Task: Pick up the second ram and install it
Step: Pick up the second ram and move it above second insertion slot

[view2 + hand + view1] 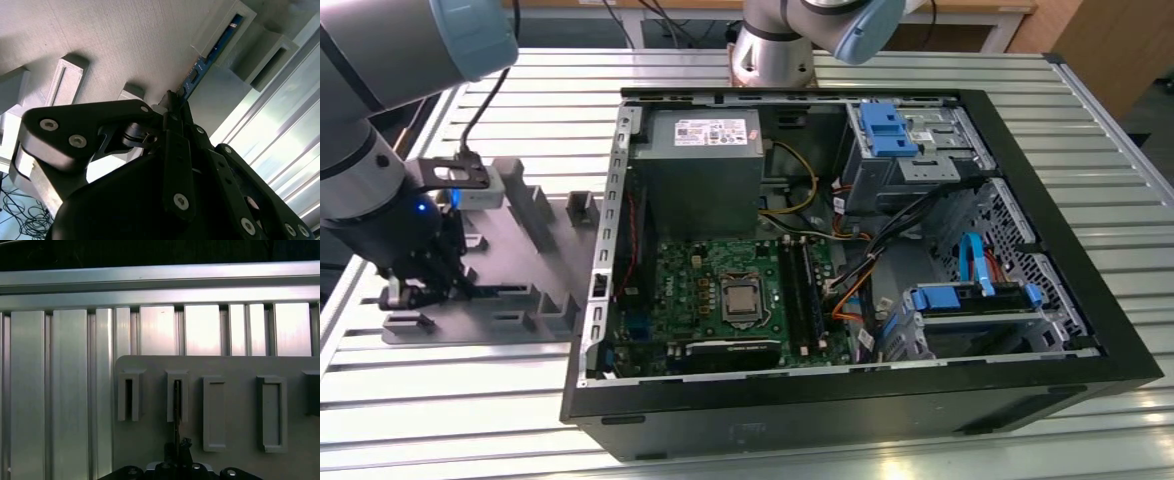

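Looking at the second wrist view, you have the end effector (172, 100) clenched on the near end of the second ram (210, 52). The stick stands on edge, its far end seated in an upright block of the gray tray (235, 365). That slot holds the thin board vertical so its flat faces can be pinched. In the exterior view the tray lies on the counter (520, 110) beside the open computer case (1087, 300), well apart from the motherboard (707, 290).

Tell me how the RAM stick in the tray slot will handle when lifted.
The second ram looks thin and flat, so probably light and stiff. Standing on edge in the gray tray, it may bind if pulled tilted. Its bare board is likely fragile.
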`<control>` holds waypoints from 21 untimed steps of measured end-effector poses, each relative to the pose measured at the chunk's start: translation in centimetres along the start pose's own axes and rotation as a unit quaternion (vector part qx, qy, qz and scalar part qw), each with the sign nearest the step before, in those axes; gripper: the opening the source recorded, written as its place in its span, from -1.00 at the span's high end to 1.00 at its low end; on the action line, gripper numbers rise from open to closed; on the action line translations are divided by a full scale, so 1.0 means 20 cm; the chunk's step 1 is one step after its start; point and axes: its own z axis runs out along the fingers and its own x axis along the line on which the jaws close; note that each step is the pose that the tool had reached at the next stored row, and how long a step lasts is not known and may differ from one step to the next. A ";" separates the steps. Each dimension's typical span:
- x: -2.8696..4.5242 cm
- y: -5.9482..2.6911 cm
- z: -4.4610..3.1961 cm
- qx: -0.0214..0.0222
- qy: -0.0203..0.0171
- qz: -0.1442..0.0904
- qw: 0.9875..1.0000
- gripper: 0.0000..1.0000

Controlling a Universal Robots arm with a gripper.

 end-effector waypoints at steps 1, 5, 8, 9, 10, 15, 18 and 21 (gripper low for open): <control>0.000 0.000 -0.002 0.000 0.000 0.000 1.000 0.73; 0.000 0.000 -0.003 0.000 0.000 0.000 1.000 0.73; 0.000 0.000 -0.005 0.000 0.000 0.000 1.000 0.73; 0.000 0.001 -0.005 0.000 0.000 0.000 1.000 0.73; 0.000 0.001 -0.005 0.000 0.000 0.000 1.000 0.73; 0.000 0.001 -0.010 0.000 0.000 0.000 1.000 0.73; 0.000 0.001 -0.013 0.000 0.000 0.000 1.000 0.73; 0.000 0.001 -0.018 0.000 0.000 0.000 1.000 0.73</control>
